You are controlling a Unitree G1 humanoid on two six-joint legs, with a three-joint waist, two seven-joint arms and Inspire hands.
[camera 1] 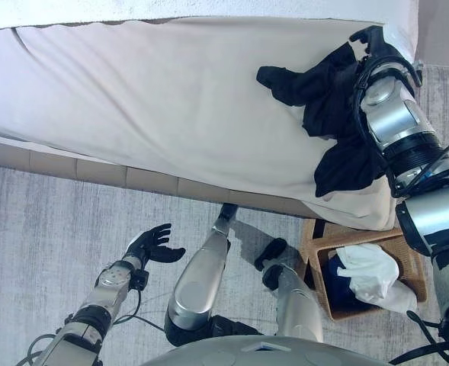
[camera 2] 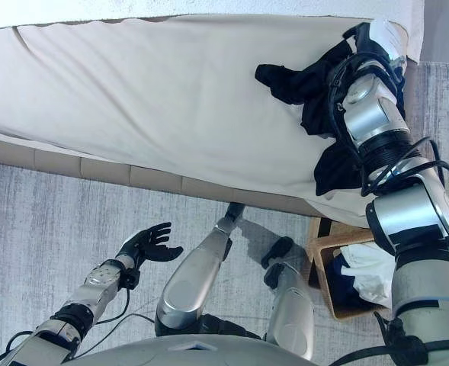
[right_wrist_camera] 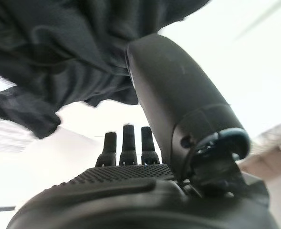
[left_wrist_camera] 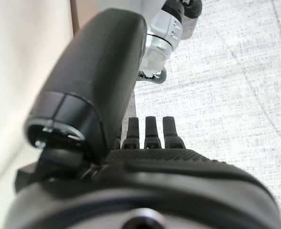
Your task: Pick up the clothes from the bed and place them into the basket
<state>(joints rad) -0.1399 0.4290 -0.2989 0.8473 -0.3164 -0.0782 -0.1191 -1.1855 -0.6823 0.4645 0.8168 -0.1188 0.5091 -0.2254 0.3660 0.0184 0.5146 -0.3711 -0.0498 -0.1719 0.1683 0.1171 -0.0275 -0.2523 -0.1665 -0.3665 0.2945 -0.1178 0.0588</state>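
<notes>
Presently the black garment (camera 1: 327, 114) lies crumpled at the bed's (camera 1: 155, 99) right edge, above the basket (camera 1: 415, 268). Right hand (camera 1: 378, 42) beside it, fingers straight; left hand (camera 1: 154, 245) spread, idle. Soft, light, floppy: gather at the bunched middle.

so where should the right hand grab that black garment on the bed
Take the bunched folds in the middle of the black garment, coming from above where the right hand is. The cloth lies crumpled there, while its lower end lies short of the bed edge.

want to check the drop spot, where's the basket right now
The basket sits on the floor at the robot's right, against the bed edge, below the black clothes, already holding white and dark laundry.
</notes>
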